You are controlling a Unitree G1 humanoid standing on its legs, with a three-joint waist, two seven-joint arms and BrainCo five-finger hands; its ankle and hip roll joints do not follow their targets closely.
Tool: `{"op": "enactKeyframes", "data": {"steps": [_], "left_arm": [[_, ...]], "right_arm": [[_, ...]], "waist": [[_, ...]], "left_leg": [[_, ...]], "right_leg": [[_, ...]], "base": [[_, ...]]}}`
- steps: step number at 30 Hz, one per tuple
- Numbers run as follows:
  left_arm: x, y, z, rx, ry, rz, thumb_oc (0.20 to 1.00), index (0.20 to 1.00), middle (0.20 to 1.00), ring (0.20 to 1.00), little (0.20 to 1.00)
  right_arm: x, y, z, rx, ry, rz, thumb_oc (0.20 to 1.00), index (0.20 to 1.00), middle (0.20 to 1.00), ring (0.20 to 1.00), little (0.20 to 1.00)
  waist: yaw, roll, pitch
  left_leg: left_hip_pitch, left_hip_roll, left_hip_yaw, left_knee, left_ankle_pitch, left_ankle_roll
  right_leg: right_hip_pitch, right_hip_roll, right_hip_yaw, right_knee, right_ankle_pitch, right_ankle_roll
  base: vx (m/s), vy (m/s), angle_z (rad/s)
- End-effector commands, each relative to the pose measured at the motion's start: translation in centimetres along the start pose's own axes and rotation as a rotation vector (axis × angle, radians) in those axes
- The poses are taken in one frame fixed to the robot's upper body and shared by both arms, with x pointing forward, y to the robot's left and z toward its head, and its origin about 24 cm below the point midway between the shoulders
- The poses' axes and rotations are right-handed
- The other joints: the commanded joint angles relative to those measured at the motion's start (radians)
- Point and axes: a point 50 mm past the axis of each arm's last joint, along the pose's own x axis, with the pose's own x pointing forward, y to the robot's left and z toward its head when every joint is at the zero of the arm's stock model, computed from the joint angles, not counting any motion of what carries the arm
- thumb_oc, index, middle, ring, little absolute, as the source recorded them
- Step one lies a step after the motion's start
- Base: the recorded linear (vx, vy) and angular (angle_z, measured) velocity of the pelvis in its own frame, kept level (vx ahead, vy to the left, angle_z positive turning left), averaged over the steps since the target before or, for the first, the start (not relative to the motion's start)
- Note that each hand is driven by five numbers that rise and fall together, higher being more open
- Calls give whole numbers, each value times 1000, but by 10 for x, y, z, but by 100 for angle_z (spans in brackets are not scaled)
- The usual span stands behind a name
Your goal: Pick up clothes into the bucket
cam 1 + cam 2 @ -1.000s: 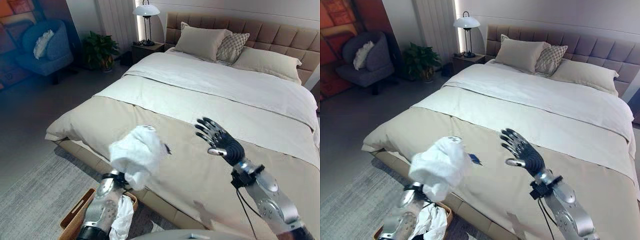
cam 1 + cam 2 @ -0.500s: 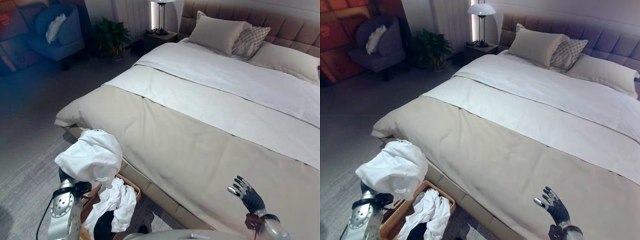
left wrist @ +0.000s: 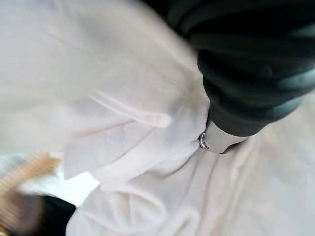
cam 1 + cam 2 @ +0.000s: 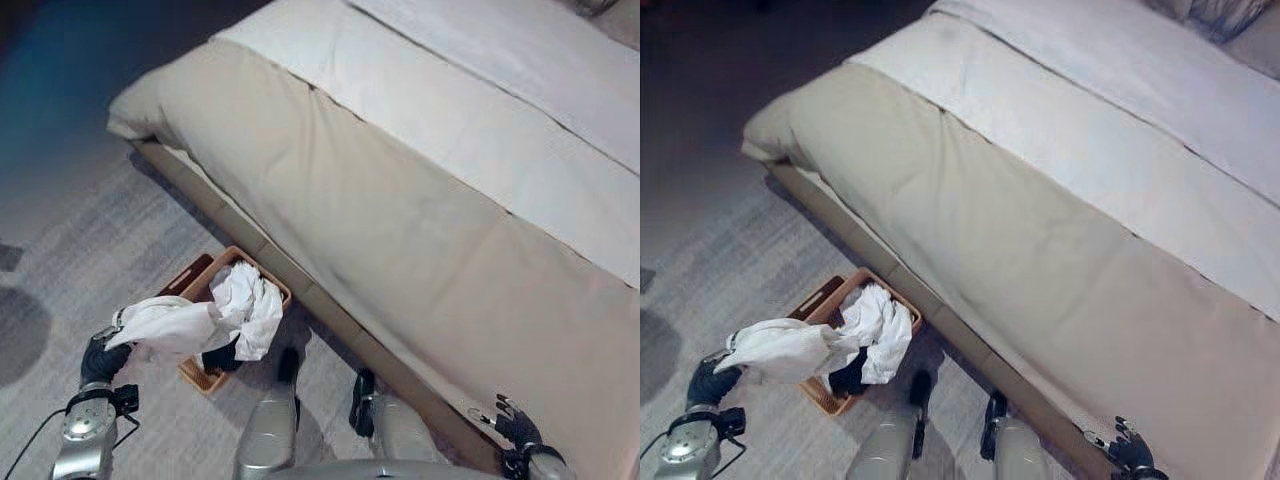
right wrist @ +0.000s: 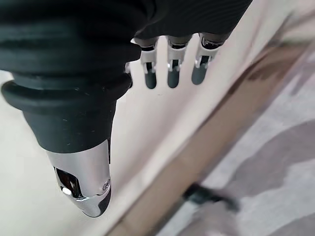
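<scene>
A white garment [image 4: 165,325] hangs from my left hand [image 4: 100,358], low over the rug, with its far end reaching over the rim of the brown bucket [image 4: 190,278]. In the left wrist view the cloth [image 3: 113,98] wraps round the hand and the thumb [image 3: 221,140] presses into it. The bucket stands on the floor against the bed's side and holds white clothes [image 4: 250,305] with a dark piece [image 4: 222,355] beneath. My right hand [image 4: 515,428] hangs open and holding nothing by the bed's near edge, its fingers [image 5: 170,69] straight.
The large bed [image 4: 420,200] with a beige cover and a white sheet runs across the upper right, and its low frame [image 4: 330,315] borders the bucket. A grey patterned rug [image 4: 70,250] lies under the bucket and my left arm.
The camera has tipped down toward the floor. My left hand has come down with the white garment to the bucket's side. My right hand has dropped to the bed's near edge.
</scene>
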Motion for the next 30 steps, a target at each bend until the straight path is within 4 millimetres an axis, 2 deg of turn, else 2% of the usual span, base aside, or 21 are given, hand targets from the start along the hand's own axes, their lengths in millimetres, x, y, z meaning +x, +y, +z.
{"op": "enactKeyframes", "data": {"steps": [1, 5, 10, 12, 13, 15, 21, 26, 27, 28, 30], "left_arm": [[12, 26, 26, 89, -92, 87, 200, 200, 200, 200, 200], [17, 29, 27, 121, -75, 114, 200, 200, 200, 200, 200], [25, 21, 43, 89, -119, 137, 200, 200, 200, 200, 200], [30, 20, 51, 64, -134, 158, 200, 200, 200, 200, 200], [32, 20, 52, 52, -128, 169, 200, 200, 200, 200, 200], [36, 24, 63, 45, -156, 194, 200, 200, 200, 200, 200], [47, 24, 90, 43, -208, 229, 200, 200, 200, 200, 200], [55, 22, 106, 50, -219, 234, 200, 200, 200, 200, 200], [56, 20, 110, 40, -231, 228, 460, 460, 460, 460, 460], [57, 19, 108, 45, -216, 230, 1000, 1000, 1000, 1000, 1000], [58, 15, 111, 69, -212, 219, 1000, 1000, 1000, 1000, 1000]], "right_arm": [[3, -14, 14, -88, -44, -50, 1000, 1000, 1000, 1000, 1000], [7, -12, 31, -90, -102, -52, 1000, 1000, 1000, 1000, 1000], [10, -5, 52, -48, -184, -53, 1000, 1000, 1000, 1000, 1000], [11, -2, 58, -35, -210, -55, 1000, 1000, 1000, 1000, 1000], [12, 0, 62, -35, -220, -57, 1000, 1000, 1000, 1000, 1000], [13, 0, 74, -11, -264, -75, 1000, 1000, 1000, 1000, 1000], [12, -10, 88, 60, -330, -137, 1000, 1000, 1000, 1000, 1000], [11, -10, 94, 69, -353, -148, 1000, 1000, 1000, 1000, 1000], [11, -10, 93, 70, -352, -147, 1000, 1000, 1000, 1000, 1000], [11, -9, 93, 67, -350, -151, 1000, 1000, 1000, 1000, 1000], [11, -10, 96, 62, -353, -152, 1000, 1000, 1000, 1000, 1000]], "waist": [[-7, -33, -5], [-8, -37, 42], [-11, -43, 119], [-12, -49, 151], [-8, -48, 158], [-7, -55, 178], [-22, -63, 180], [-38, -66, 180], [-39, -66, 180], [-41, -67, 180], [-44, -67, 180]], "left_leg": [[-23, -34, 11, 126, -91, 48], [-84, -29, 27, 185, -107, 53], [-223, -46, 29, 332, -145, 67], [-301, -48, 25, 421, -173, 72], [-329, -41, 19, 477, -224, 74], [-405, -36, 21, 560, -252, 81], [-620, -50, 10, 722, -289, 82], [-705, -57, 1, 758, -290, 78], [-717, -57, 0, 766, -291, 78], [-725, -56, 2, 767, -291, 79], [-727, -57, 1, 763, -292, 81]], "right_leg": [[-4, -36, 46, -51, 124, 52], [-65, -48, 73, -6, 126, 57], [-196, -66, 88, 125, 103, 46], [-264, -65, 92, 194, 77, 35], [-292, -56, 101, 246, 37, 39], [-366, -54, 105, 313, 16, 38], [-567, -64, 91, 472, -31, 33], [-651, -80, 81, 515, -48, 27], [-660, -82, 79, 521, -51, 26], [-670, -83, 78, 525, -52, 25], [-676, -84, 78, 525, -55, 22]], "base": [[-39, 85, -17], [-80, 105, -14], [-104, 111, -5], [-59, 76, 6], [3, 59, 8], [-35, 73, -15], [-34, 37, -3], [-8, 20, 16], [4, 23, 4], [0, 0, 0], [0, 0, 0]]}}
